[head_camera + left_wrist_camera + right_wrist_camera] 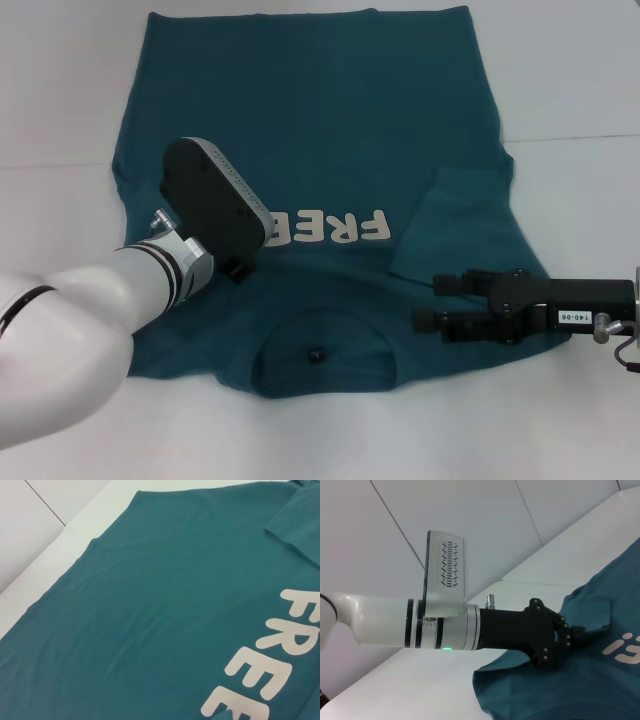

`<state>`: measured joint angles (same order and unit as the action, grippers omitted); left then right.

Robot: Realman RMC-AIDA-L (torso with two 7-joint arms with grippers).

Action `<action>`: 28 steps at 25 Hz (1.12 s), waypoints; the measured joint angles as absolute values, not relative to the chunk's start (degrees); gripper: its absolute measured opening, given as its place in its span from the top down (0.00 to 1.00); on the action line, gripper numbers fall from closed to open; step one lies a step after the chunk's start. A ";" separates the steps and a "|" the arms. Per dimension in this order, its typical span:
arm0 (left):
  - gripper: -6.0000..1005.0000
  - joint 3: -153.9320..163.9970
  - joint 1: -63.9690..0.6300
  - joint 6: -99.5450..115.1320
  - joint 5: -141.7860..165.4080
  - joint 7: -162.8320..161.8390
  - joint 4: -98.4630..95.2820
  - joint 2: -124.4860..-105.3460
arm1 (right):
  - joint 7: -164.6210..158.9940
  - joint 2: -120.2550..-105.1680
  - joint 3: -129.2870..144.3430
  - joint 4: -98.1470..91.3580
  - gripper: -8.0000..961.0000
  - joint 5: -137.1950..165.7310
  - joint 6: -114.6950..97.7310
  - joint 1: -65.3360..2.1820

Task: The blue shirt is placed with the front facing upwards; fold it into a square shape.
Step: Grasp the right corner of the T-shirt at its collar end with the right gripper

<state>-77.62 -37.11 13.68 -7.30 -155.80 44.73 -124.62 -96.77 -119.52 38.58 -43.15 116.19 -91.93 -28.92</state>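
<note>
**Right claw open beside the folded sleeve; left claw hidden over the chest**

Right gripper (428, 302) reaches in from my right side, low over the blue shirt (320, 110), its two black fingers (455, 283) pointing toward the middle of the garment with a clear gap between them and nothing held. It sits just beside the shirt's right sleeve (450, 225), which is folded inward and lies on the body of the shirt.

My left gripper (232, 262) is over the shirt's left chest, near the end of the white lettering (330, 228). From the head camera I see mostly the back of the wrist camera housing, and its fingers are covered. In the right wrist view the left gripper (580, 635) shows as a black hand down at the cloth near the shirt's edge, but I cannot tell whether it is wide, narrow, or pinching fabric.

The shirt lies flat on the white table (570, 80), front up, collar (322, 345) and small dark neck tag (316, 354) nearest to me, hem at the far side. The left wrist camera looks across smooth teal cloth (150, 620) with the letters "FRE" (270, 655) at one side and the folded sleeve (295, 525) in a corner.
</note>
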 joint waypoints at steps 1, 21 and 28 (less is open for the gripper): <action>0.99 -77.61 -37.30 13.60 -7.30 -155.81 44.44 -124.62 | -96.76 -119.52 38.58 -43.15 0.02 116.19 -91.94 -28.91; 0.73 -77.85 -38.12 8.61 -12.09 -155.92 42.42 -124.62 | -96.77 -119.53 38.58 -43.15 0.02 116.10 -91.75 -28.83; 0.48 -84.38 -38.98 9.97 -19.15 -155.92 43.22 -124.62 | -96.77 -119.43 38.43 -43.17 0.02 116.10 -91.80 -28.85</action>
